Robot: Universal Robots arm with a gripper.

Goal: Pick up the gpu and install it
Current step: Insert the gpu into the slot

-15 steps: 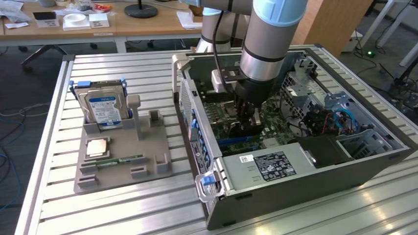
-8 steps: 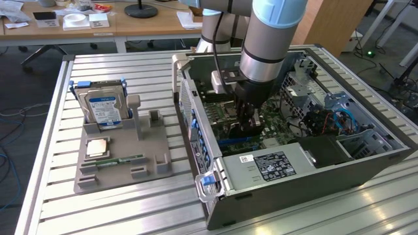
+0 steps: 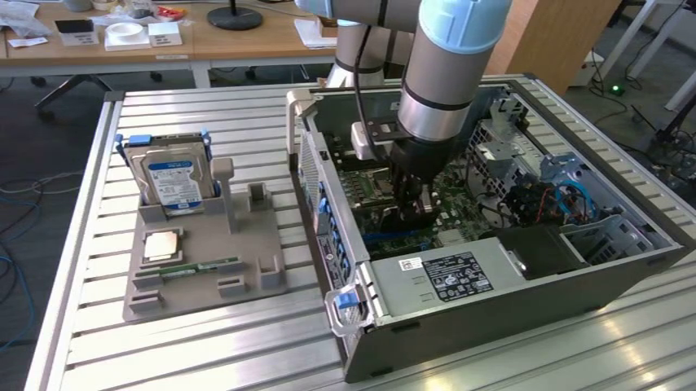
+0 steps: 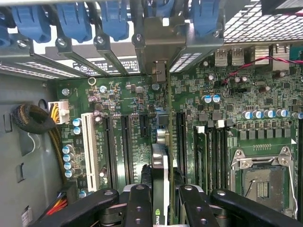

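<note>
The gpu (image 4: 161, 163) stands edge-on between my fingers, a thin card with a silver top edge and a green logo near the pads. Its metal bracket end (image 4: 159, 71) reaches the rear slot opening of the case. My gripper (image 4: 163, 205) is shut on the gpu, which sits down among the long black expansion slots (image 4: 127, 142) of the green motherboard (image 4: 265, 94). In the exterior view my gripper (image 3: 413, 210) reaches straight down into the open computer case (image 3: 490, 285), low over the board; the card itself is hidden behind the fingers there.
Blue slot latches (image 4: 71, 21) line the case's rear wall. A white slot (image 4: 87, 146) and cable bundle (image 4: 33, 118) lie to one side, the processor socket (image 4: 265, 182) to the other. On the exterior view's left a grey holder (image 3: 201, 261) carries a blue-labelled hard drive (image 3: 174, 183).
</note>
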